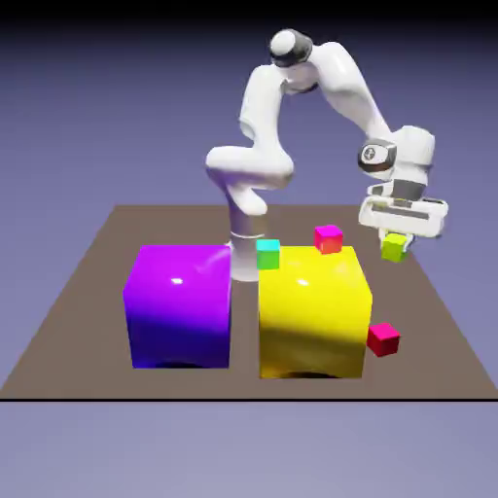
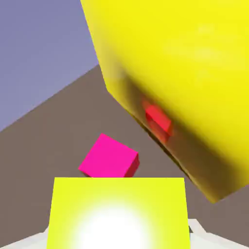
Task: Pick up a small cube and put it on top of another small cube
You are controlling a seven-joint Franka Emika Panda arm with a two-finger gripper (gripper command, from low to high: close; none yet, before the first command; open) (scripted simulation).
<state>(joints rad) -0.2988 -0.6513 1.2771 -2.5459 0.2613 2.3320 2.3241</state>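
1. Lime yellow-green, the small cube point(image 1: 393, 247) sits clamped in my pincer point(image 1: 400, 243) — jaws shut on it, carried in the air off the bench point(image 1: 88, 292), beside the big yellow cube point(image 1: 313, 311) on the exterior view's right.
2. In the hand view a pink-red cube point(image 2: 109, 158) lies on the bench just past my load — the likely base, almost beneath me.
3. A cube has no long axis; its faces look clearly turned from that base's.

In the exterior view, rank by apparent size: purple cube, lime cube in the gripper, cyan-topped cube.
1. purple cube, by far the largest.
2. cyan-topped cube and lime cube: look alike, unranked.
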